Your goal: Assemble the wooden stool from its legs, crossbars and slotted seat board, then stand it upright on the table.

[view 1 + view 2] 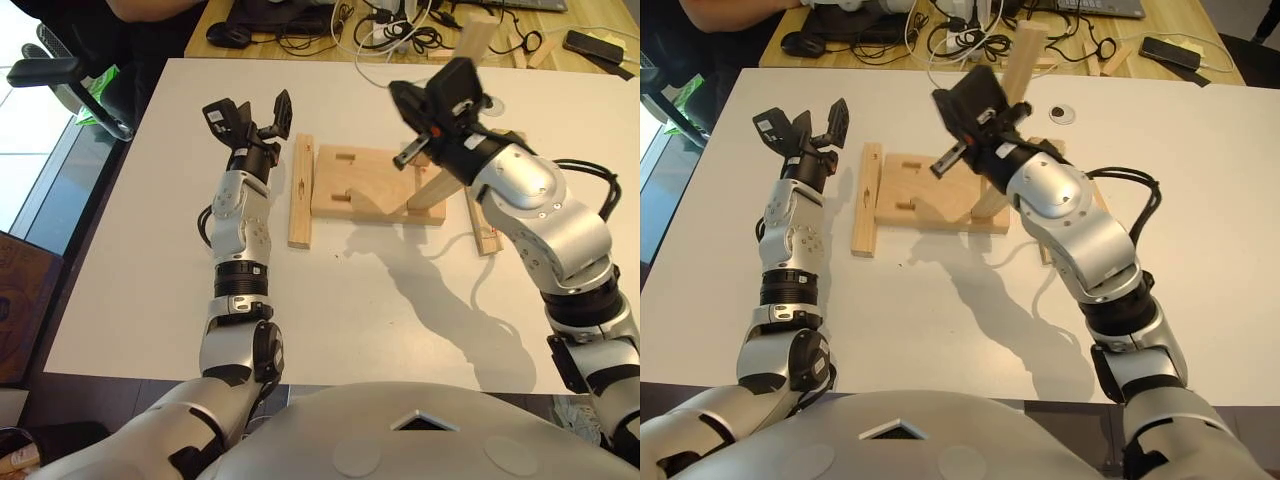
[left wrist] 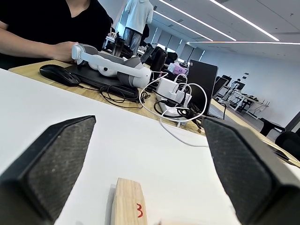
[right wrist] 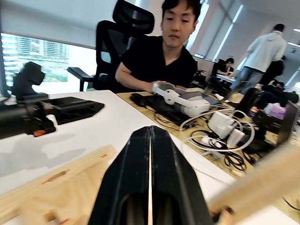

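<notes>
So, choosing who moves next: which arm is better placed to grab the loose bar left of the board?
Left. The left gripper is open beside the bar, at its far end; the right gripper is shut, across the board by the leg.

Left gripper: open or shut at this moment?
Open: the left gripper has its two pads wide apart, with the end of the wooden bar below them, untouched.

an open-plan office. long light strips run across the ceiling above rows of desks with dark screens and black swivel chairs. behind the white bench a wooden bench carries a computer mouse, a white headset, plugged-in chargers, tangled cables and a dark phone. wide windows look out on tall buildings.
</notes>
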